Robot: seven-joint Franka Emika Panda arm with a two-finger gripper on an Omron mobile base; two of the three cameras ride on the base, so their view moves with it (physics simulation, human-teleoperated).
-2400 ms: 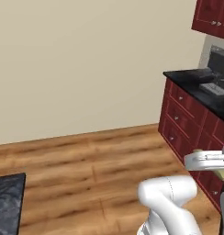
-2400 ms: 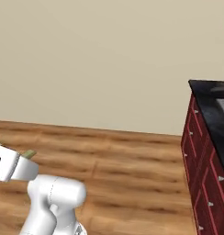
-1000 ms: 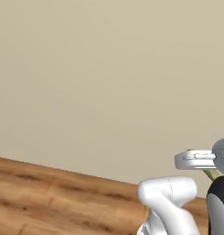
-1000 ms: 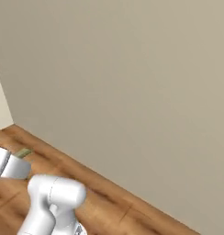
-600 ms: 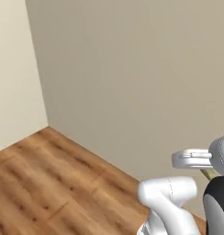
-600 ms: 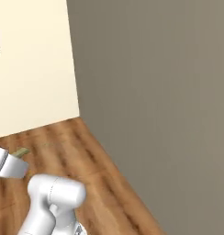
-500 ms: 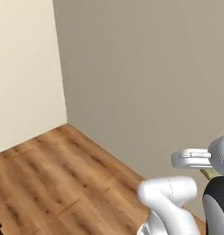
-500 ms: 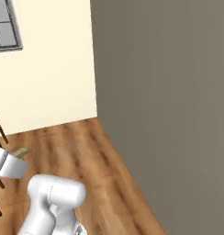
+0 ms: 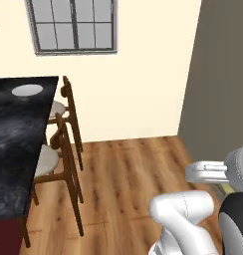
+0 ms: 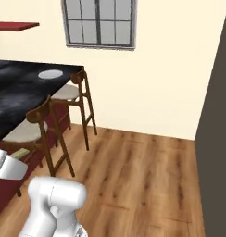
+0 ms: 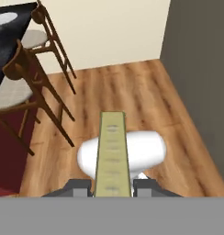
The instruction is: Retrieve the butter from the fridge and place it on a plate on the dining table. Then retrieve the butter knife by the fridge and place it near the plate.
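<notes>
**Pincer carrying the butter toward the table**

Pincer (image 11: 112, 184) is closed on the butter (image 11: 111, 153), the two fingertips (image 11: 78, 184) pressing either flank of the stick around its middle. I read the long axis as running straight out ahead of the jaws, with part of its length ahead of the grip and part behind it. I judge it light but soft and greasy: squeeze too hard and the pads will sink in, too little and it could slide forward. Holding across the narrow width, as now, looks right, and being near mid-length steadies it.

From the left base camera I see the dining table (image 9: 16, 164) well off to the pincer's left and ahead, with the plate (image 9: 27, 90) at its far end and wooden chairs (image 9: 63, 149) between me and the slab.
</notes>
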